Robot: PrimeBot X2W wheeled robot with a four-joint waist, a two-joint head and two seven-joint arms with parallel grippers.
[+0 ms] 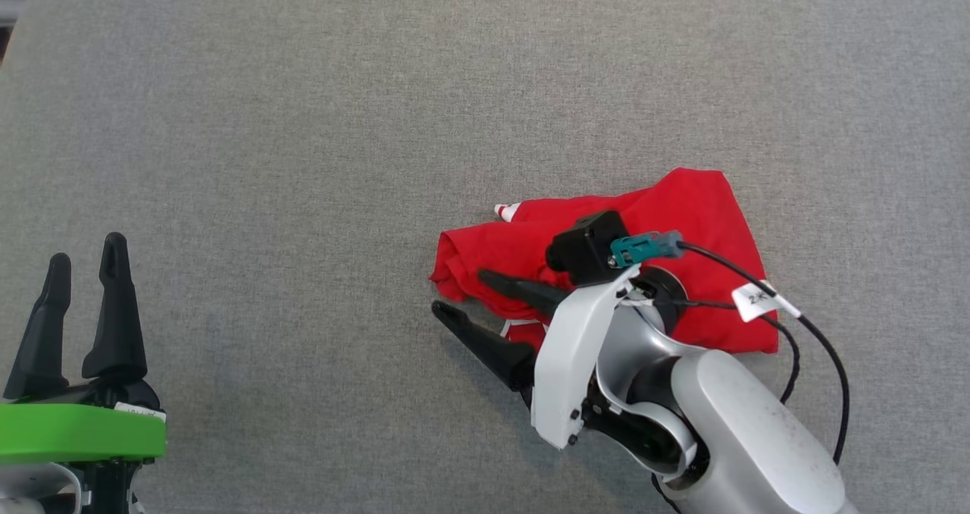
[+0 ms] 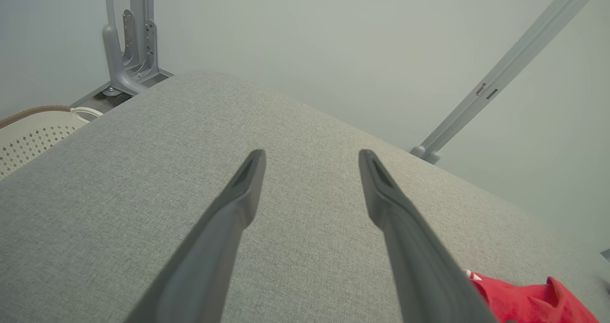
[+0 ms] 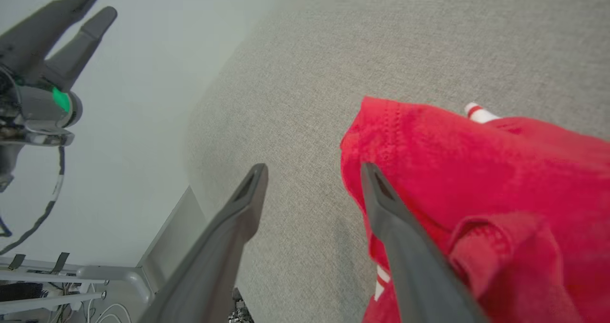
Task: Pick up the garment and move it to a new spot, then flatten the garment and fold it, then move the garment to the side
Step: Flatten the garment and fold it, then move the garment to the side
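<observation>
Setting up, it seems, to flatten the red garment [image 1: 682, 218], which lies bunched on the grey table [image 1: 303, 120], right of centre and toward the near side.
The right gripper [image 1: 462, 293] sits at the heap's left edge with its fingers spread apart, one over the cloth and one over bare table just beside it, holding nothing. The left gripper [image 1: 87, 250] waits at the near left, well apart, fingers likewise spread. The cloth looks limp and doubled over, so the best move is probably to pinch a single layer at that left hem, bring the left gripper in for a second corner, and draw the two apart low over the table. Grabbing several layers would likely drag the bundle along unopened.
</observation>
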